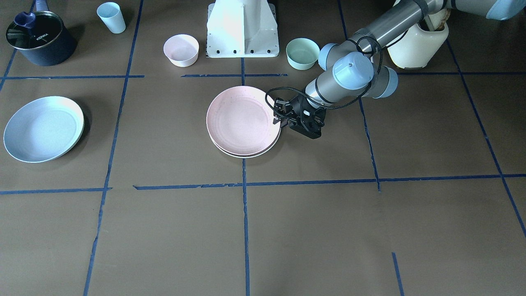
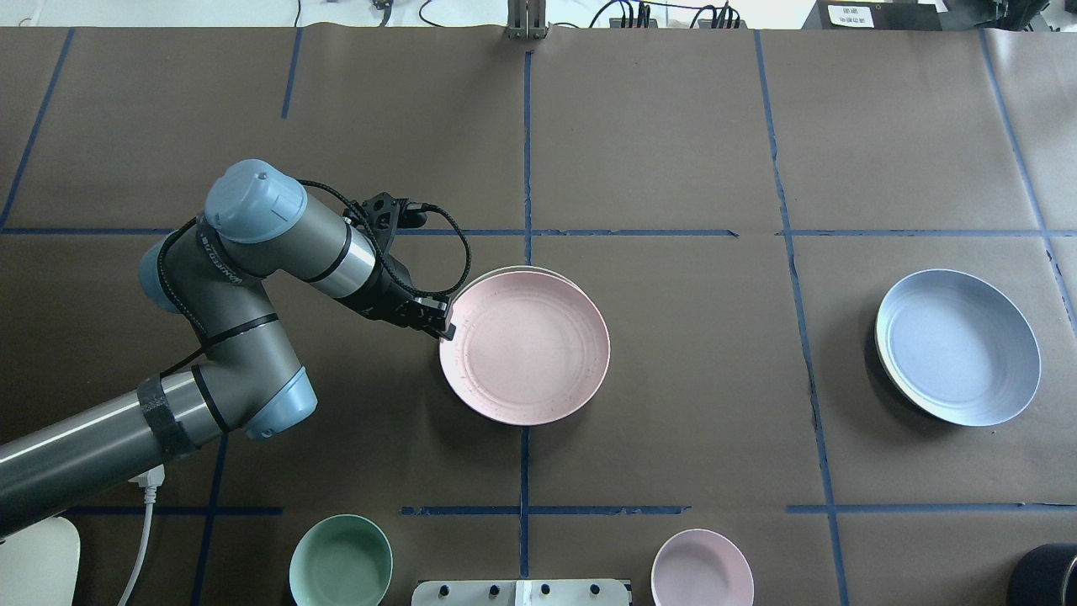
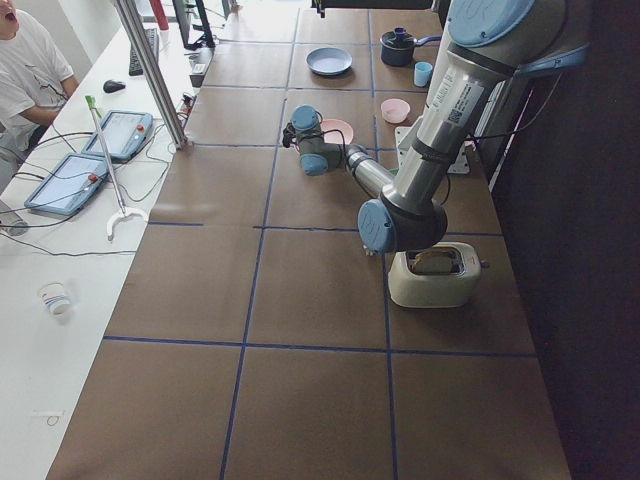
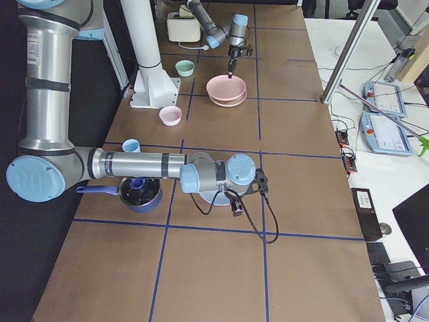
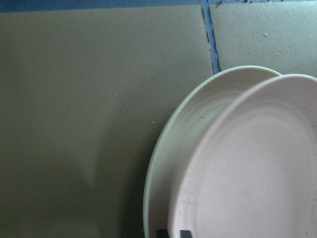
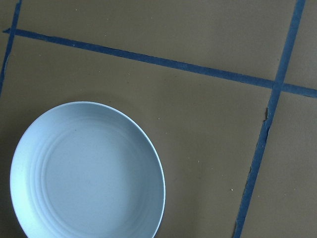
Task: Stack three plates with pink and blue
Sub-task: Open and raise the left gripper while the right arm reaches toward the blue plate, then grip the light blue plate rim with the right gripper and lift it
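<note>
The pale pink plate (image 1: pixel 242 120) lies on top of the cream-white plate (image 1: pixel 246 155) at the table's middle, shifted a little so the cream rim shows. My left gripper (image 1: pixel 279 120) is at the pink plate's rim on my left side (image 2: pixel 443 326). In the left wrist view its fingertips (image 5: pixel 173 232) sit close together around that rim, starting to open. The light blue plate (image 2: pixel 959 347) lies alone far to my right. My right gripper (image 4: pixel 236 209) shows mainly in the exterior right view, above the blue plate (image 6: pixel 86 173); I cannot tell whether it is open or shut.
A small pink bowl (image 1: pixel 181 49) and a mint-green bowl (image 1: pixel 302 52) flank the robot base (image 1: pixel 242 28). A dark pot (image 1: pixel 41 39), a blue cup (image 1: pixel 111 17) and a cream toaster (image 1: pixel 417 45) stand along the robot's edge.
</note>
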Robot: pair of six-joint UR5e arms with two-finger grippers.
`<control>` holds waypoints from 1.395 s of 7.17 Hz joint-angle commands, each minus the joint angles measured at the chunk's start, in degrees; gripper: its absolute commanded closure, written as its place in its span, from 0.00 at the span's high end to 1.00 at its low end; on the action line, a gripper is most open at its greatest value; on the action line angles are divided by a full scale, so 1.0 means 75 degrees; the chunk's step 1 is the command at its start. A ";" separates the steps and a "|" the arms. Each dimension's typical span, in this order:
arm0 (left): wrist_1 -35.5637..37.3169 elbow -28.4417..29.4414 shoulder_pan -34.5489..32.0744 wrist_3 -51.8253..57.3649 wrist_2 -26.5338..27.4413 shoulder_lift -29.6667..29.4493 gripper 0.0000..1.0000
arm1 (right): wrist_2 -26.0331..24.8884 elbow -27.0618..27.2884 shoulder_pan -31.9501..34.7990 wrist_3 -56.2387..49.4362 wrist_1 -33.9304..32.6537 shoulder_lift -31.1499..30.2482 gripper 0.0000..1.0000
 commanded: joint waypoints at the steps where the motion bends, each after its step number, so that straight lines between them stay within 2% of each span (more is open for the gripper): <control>1: 0.0001 -0.0481 -0.0467 -0.0082 -0.0153 0.0314 1.00 | -0.0013 0.0041 -0.0359 0.0481 0.0021 0.0027 1.00; 2: -0.0010 -0.0821 -0.0633 -0.0163 -0.0189 0.0629 1.00 | -0.0083 -0.0028 -0.0732 0.1773 0.0717 0.0016 1.00; 4: -0.0010 -0.0871 -0.0705 -0.0269 -0.0178 0.0668 1.00 | -0.0993 -0.0960 -0.1843 0.5062 0.4116 -0.0171 0.98; 5: -0.0010 -0.0906 -0.0705 -0.0467 -0.0178 0.0668 1.00 | -0.1113 -0.1709 -0.2035 0.5787 0.5596 -0.0172 0.98; 6: -0.0010 -0.0929 -0.0705 -0.0481 -0.0178 0.0668 1.00 | -0.1126 -0.2087 -0.2153 0.6351 0.6133 -0.0172 0.97; 7: -0.0010 -0.0929 -0.0705 -0.0481 -0.0178 0.0668 1.00 | -0.1092 -0.2068 -0.2165 0.6728 0.6138 -0.0160 0.81; 8: -0.0010 -0.0964 -0.0705 -0.0481 -0.0178 0.0668 1.00 | -0.1114 -0.2103 -0.2316 0.6743 0.6138 -0.0218 0.40; 9: -0.0010 -0.0988 -0.0705 -0.0585 -0.0178 0.0668 1.00 | -0.1103 -0.2103 -0.2457 0.6743 0.6138 -0.0346 0.18; 10: -0.0010 -0.1046 -0.0705 -0.0644 -0.0166 0.0668 1.00 | -0.1103 -0.2080 -0.2459 0.6732 0.6161 -0.0463 0.03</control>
